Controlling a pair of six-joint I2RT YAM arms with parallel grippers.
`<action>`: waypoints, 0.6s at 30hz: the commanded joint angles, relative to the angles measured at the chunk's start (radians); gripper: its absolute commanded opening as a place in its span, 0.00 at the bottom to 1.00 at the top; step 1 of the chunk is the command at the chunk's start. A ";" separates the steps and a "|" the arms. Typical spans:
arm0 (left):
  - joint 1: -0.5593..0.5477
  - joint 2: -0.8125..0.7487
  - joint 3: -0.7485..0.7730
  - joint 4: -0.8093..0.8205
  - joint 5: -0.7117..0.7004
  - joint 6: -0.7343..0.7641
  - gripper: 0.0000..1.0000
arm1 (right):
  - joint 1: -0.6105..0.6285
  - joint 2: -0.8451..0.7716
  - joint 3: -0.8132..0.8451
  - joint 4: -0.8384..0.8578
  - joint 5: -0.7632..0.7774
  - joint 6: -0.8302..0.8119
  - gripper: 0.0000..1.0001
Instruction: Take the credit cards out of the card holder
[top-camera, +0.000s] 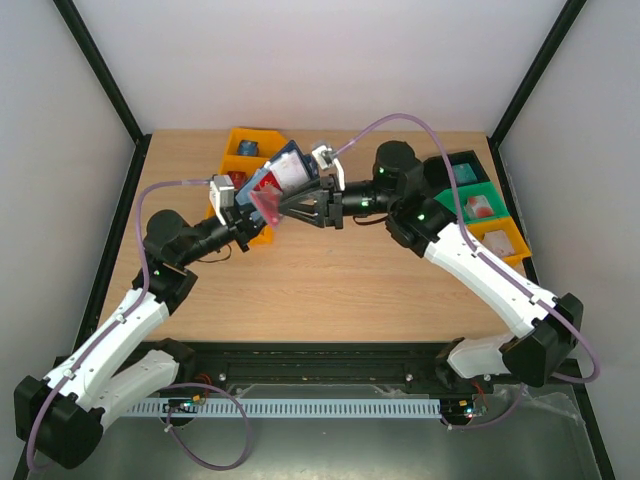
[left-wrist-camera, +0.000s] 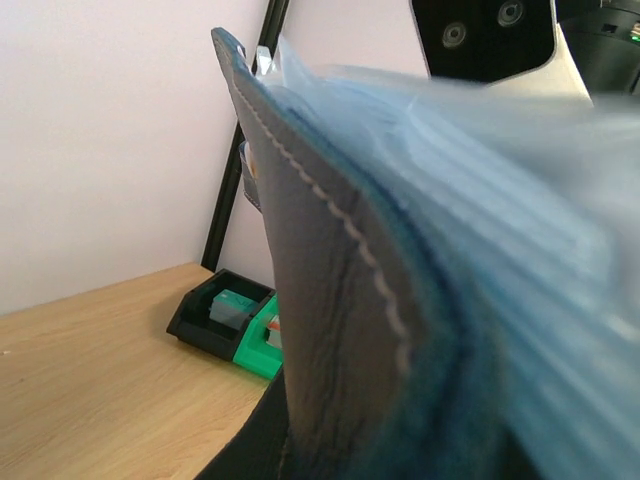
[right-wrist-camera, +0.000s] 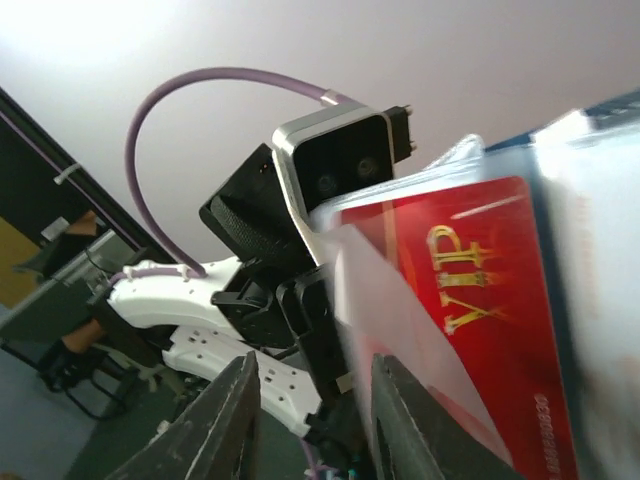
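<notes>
My left gripper (top-camera: 245, 212) is shut on the navy card holder (top-camera: 285, 168), holding it open and tilted up above the table. In the left wrist view its stitched navy cover (left-wrist-camera: 340, 330) and light blue inside cover the middle and right of the frame and hide the jaws. A red credit card (top-camera: 268, 205) marked VIP (right-wrist-camera: 480, 300) sits in a clear sleeve (right-wrist-camera: 400, 300) of the holder. My right gripper (top-camera: 285, 206) is at that card's lower edge. Its jaws (right-wrist-camera: 312, 385) stand open with a gap, and the sleeve's edge lies against the right finger (right-wrist-camera: 400, 420).
A yellow bin (top-camera: 250, 145) sits on the table under and behind the held card holder. A row of black (top-camera: 462, 170), green (top-camera: 478, 205) and yellow (top-camera: 500, 240) bins stands at the right edge. The left wrist camera (right-wrist-camera: 335, 165) is close in front of the right fingers.
</notes>
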 joint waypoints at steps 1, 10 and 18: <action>-0.001 -0.022 -0.009 0.041 -0.018 -0.004 0.02 | 0.052 0.018 0.022 0.004 0.097 -0.035 0.34; 0.002 -0.032 -0.019 0.069 0.014 -0.024 0.02 | 0.058 -0.026 0.101 -0.238 0.276 -0.262 0.38; 0.002 -0.039 -0.010 0.021 0.008 -0.014 0.02 | 0.048 -0.043 0.110 -0.298 0.452 -0.291 0.40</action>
